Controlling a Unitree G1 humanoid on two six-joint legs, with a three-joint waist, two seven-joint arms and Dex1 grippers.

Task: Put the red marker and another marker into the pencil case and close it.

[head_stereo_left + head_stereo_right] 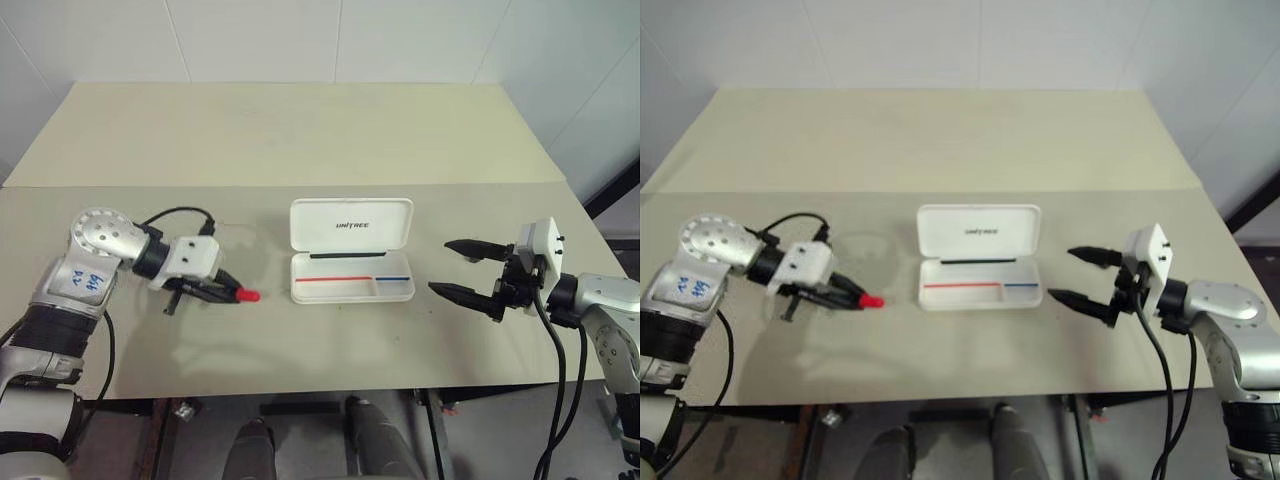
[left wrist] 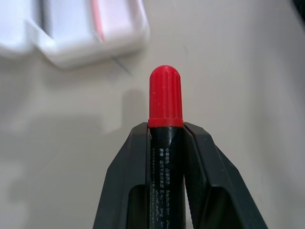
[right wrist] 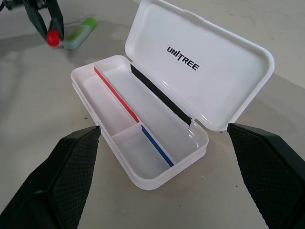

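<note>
Red cap first: head views show the left tool (image 1: 212,290) clenched on the red marker (image 1: 240,295), cap pointing at the pencil case (image 1: 352,250), near the tabletop (image 1: 300,130) front edge, left of the case and apart from it. Case sits open mid-tabletop toward the front edge, lid up at the back. Right tool (image 1: 468,270) hangs released on the case's other side, near the front right corner.

Left wrist view: both fingers (image 2: 128,181) pinch the black barrel just below the cap; grip looks centred. Judgement: line the marker up with the long compartment, lower it flat, let go low so it doesn't bounce out.

Right wrist view: tray is empty; red-edged divider runs lengthwise, blue-edged one continues it, a short cross wall closes off a small pocket. Another marker (image 3: 80,33), lime green, lies on the tabletop beyond the case, just beside the left tool. Long compartment looks the better fit; the small pocket looks too short.
</note>
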